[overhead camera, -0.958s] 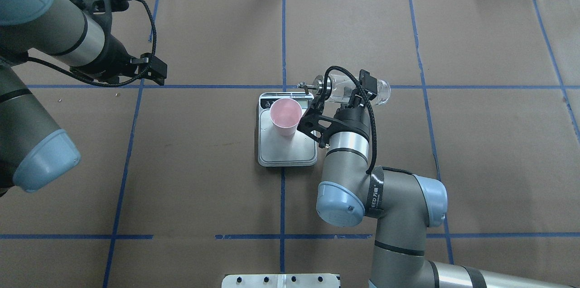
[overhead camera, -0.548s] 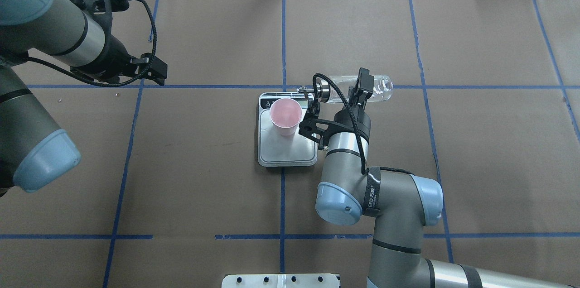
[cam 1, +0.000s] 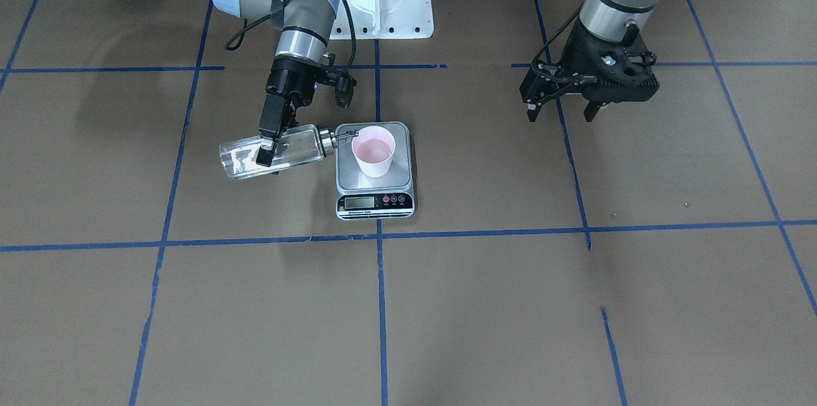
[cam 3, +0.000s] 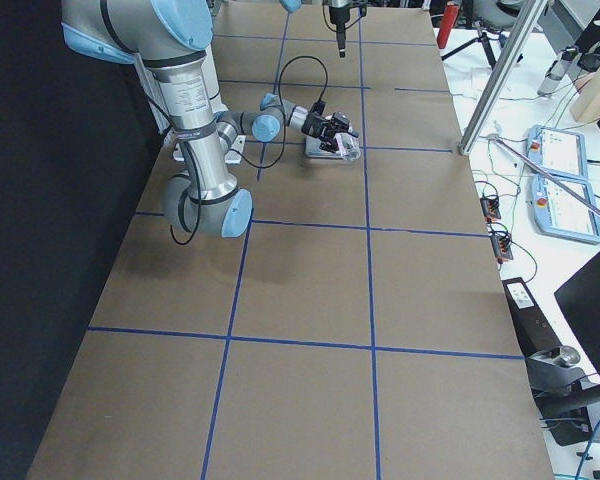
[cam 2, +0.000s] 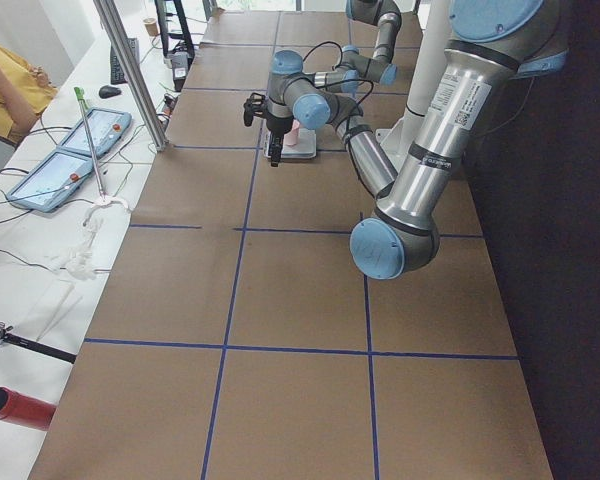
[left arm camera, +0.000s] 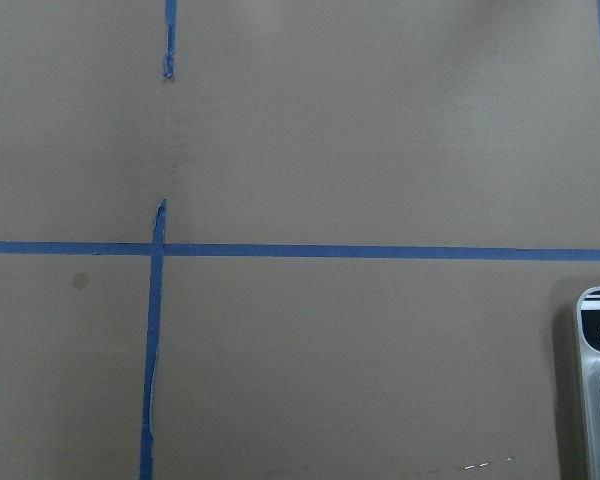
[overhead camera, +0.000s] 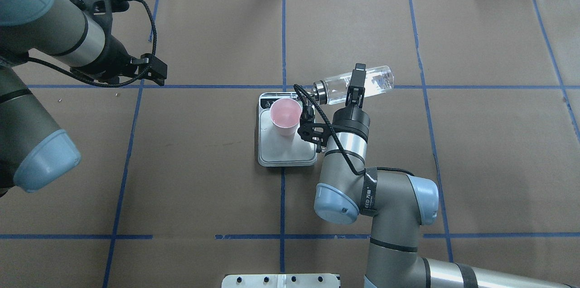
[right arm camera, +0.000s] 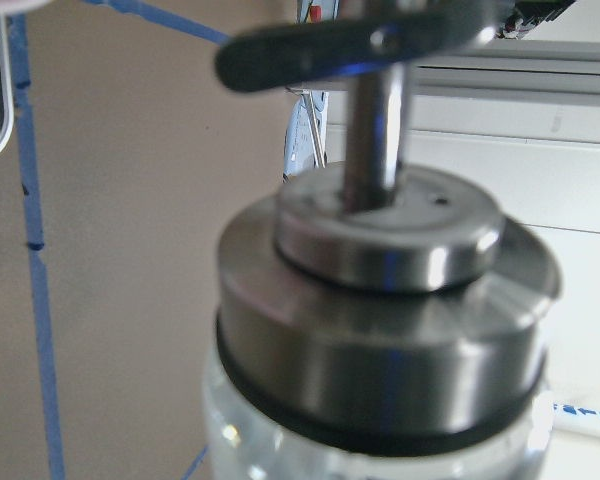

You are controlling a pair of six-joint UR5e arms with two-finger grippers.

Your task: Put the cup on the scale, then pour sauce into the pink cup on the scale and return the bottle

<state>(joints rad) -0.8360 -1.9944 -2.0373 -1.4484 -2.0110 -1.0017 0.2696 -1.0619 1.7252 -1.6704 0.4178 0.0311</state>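
Centre of the overhead view: our right jaws clamp the bottle, its long axis nearly level, spout pointing left at the rim of the cup on the scale; our left jaws hang apart, upper left

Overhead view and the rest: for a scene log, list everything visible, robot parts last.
Small pale pink tapered cup: one, pink, standing on the scale's plate.
Steel-plated kitchen scale: one, silver-grey with black front strip, table centre.
Clear glass bottle with silver spouted cap: one, colourless, tipped near level, spout by the cup's rim.
Brown paper-covered table: one, brown, blue tape grid.
Tablet-like pendants: two, light blue, white side bench.
Person's sleeve: one, yellow, beside that bench.
Right gripper: shut on the bottle.
Left gripper: open, empty, away from the scale.
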